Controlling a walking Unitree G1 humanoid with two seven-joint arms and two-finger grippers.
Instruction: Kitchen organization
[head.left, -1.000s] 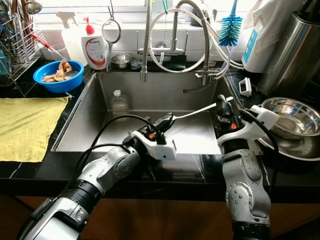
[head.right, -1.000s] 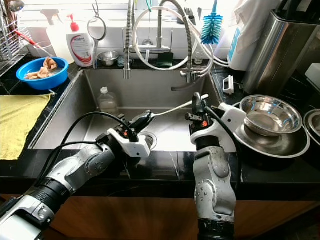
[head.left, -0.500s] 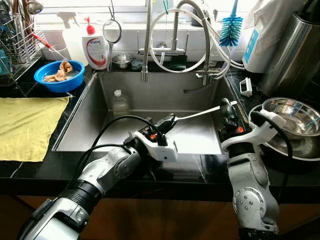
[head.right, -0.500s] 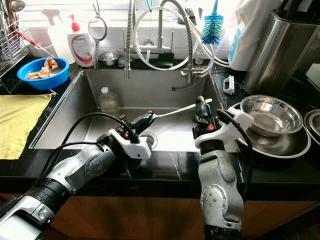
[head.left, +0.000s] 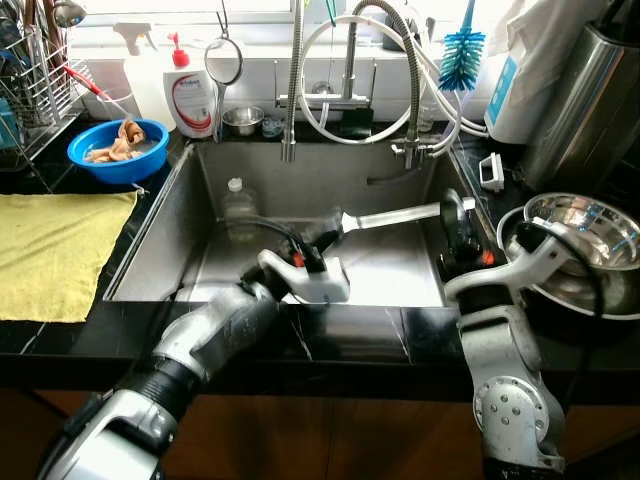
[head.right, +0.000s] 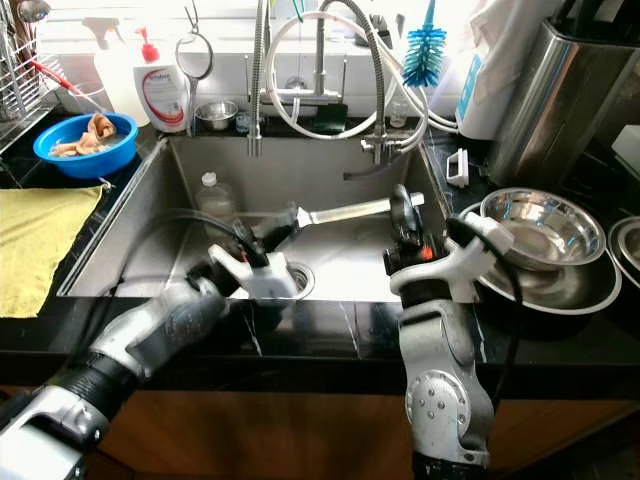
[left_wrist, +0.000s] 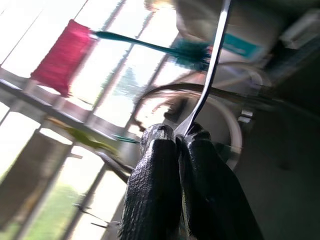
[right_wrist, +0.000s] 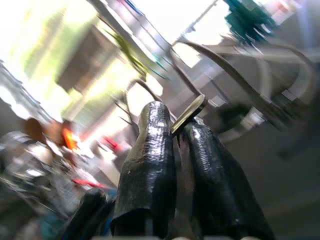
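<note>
A long silver utensil (head.left: 390, 215) hangs level over the steel sink (head.left: 300, 170), held at both ends. My left gripper (head.left: 328, 228) is shut on its near-left end, with the arm blurred by motion. My right gripper (head.left: 452, 208) is shut on the other end, by the sink's right wall. In the left wrist view the black fingers (left_wrist: 155, 170) pinch the thin metal stem (left_wrist: 212, 70). In the right wrist view the flat metal end (right_wrist: 189, 112) sticks out between the closed fingers (right_wrist: 152, 150).
A small plastic bottle (head.left: 238, 205) stands in the sink's back left. Steel bowls (head.left: 580, 235) are stacked on the right counter. A blue bowl (head.left: 115, 160), soap dispenser (head.left: 192, 100) and yellow towel (head.left: 55, 250) lie left; a spring faucet (head.left: 290, 90) hangs over the sink.
The left arm has pushed forward and up over the sink. The utensil has turned flat side up and sits more level. The right wrist rolled outward a second ago and is still moving and turning.
</note>
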